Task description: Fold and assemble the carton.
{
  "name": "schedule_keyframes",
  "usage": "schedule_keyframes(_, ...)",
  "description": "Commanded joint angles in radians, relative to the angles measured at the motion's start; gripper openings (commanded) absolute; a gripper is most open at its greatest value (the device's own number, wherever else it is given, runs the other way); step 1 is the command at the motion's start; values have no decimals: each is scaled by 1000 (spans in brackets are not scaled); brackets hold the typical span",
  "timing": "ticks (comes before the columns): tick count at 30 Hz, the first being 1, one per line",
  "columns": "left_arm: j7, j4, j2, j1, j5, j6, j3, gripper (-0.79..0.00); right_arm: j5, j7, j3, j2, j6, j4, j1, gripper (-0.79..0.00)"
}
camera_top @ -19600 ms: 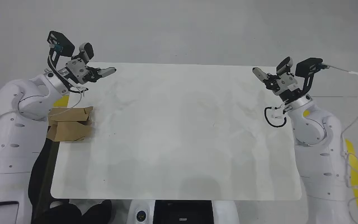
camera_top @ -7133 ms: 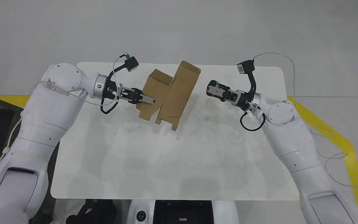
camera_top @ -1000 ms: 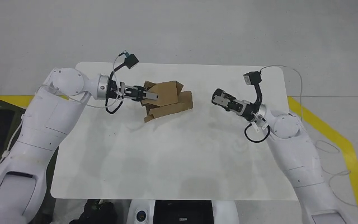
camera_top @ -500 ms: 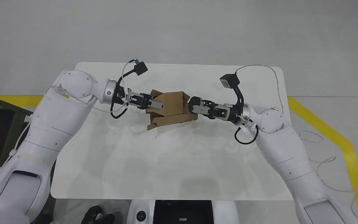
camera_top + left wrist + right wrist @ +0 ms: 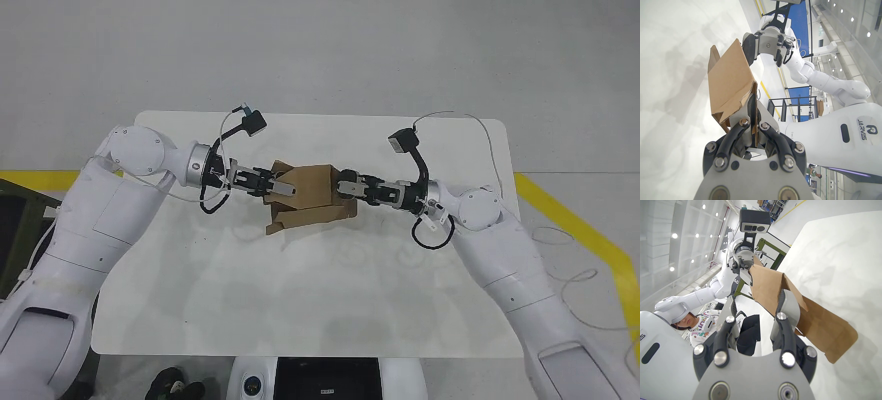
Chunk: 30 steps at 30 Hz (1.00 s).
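Since the first pictures, the right gripper has come in from well apart and now touches the right end of the carton, which sits toward the far middle of the table. The left wrist view shows the left gripper clamped on a flap. The right wrist view shows the right gripper's fingers spread, 1 against the cardboard.

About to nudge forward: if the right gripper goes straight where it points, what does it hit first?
The carton; the open right gripper seems to touch its edge with one finger. Beyond is the left gripper, shut on its far side.
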Motion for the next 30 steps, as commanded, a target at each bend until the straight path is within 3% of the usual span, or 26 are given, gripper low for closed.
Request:
schedule_keyframes(1,4,-6,0,5,-2,6,-5,-785,2,2,-6,-2,0,4,3,-385)
schedule_keyframes(6,4,-15,0,10,-3,20,-11,-785,-23,-9,-20,-7,4,21,14,-336)
schedule_keyframes(18,-5,-24,-3,21,-1,33,-21,-785,27,2,-67,-30,-19,58,45,-431)
schedule_keyframes(30,-2,-18,-6,22,9,35,-31,-785,42,49,-78,-36,-8,92,57,-434)
